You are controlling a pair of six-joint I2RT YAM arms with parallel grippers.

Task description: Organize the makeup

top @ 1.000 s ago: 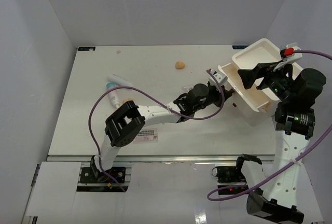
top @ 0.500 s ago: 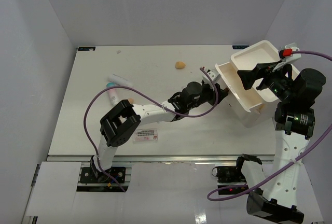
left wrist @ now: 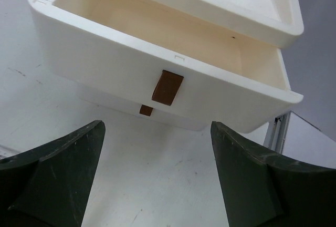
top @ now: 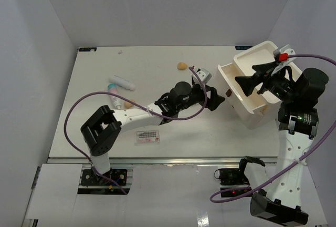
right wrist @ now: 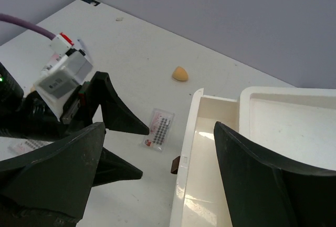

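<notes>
Left gripper (top: 217, 99) has let go of the drawer front and backed off a little. Its jaws went from shut to spread wide, with nothing between them. Top drawer (left wrist: 131, 48) of the white plastic drawer unit (top: 254, 115) sits pulled out, brown tab handle (left wrist: 168, 86) free. What the wrist view shows of the inside is bare. Right gripper (top: 245, 74) hangs over the unit, jaws also spread, holding nothing.

All makeup is out on the white table (top: 157, 59), none in the unit:
- flat clear packet with rows of dark dots (right wrist: 161, 129): just beside the drawer front; the left arm hides it in the top view
- tan egg-shaped sponge (top: 182, 65): near the unit, off its far corner
- white tube (top: 122, 82), pink tube with teal cap (top: 114, 95), second tan sponge (top: 128, 102) (partly behind the arm): well apart from the unit, on the left arm's side
- second dotted packet (top: 147, 136): also well apart from it, toward the arm bases

Handling, judged from looks:
- Packets are probably very light, thin and slick, and they lie flat, so a top pinch likely skids. Better to catch a long edge or tip one up first.
- Sponges look soft and light. Pinch them across the fat middle, expect squash, and go easy.
- Tubes are round and will roll. Grip them mid-body, fingers across the axis.

Nearest packet looks like the cheapest first pick for the left arm.
</notes>
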